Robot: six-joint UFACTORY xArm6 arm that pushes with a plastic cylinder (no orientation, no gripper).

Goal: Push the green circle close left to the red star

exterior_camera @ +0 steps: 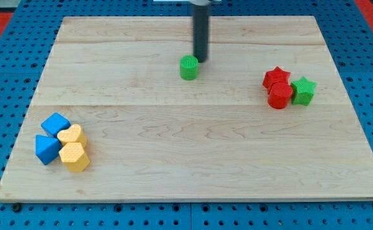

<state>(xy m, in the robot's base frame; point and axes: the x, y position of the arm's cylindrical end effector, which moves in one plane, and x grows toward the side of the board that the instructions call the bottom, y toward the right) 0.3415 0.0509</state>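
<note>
The green circle [189,67] sits in the upper middle of the frame on the wooden board [174,160], with my tip [201,60] touching or just beside its upper-right edge. The rod carries no pincer, so there is nothing to release or clench; it can only push. The red star [276,77] lies well apart toward the right of the frame, packed tight with a red cylinder-like block [280,96] just below it and a green star [303,91] on the right of that pair. In the lower left of the frame, well clear of the action, a blue cube [55,123], a second blue block [46,149], a yellow heart-like block [72,136] and a yellow hexagonal block [75,156] form a separate cluster. The risk, as it looks from here, is that the tip stands on the wrong side: a push from the upper right would likely send the green circle down and to the left, away from the red star. The tip would probably need to circle round to the block's left edge, and could nudge it while doing so. A round block may also roll off a push that is not centred, and too long a drive could ram the red star and scatter its neighbours.
</note>
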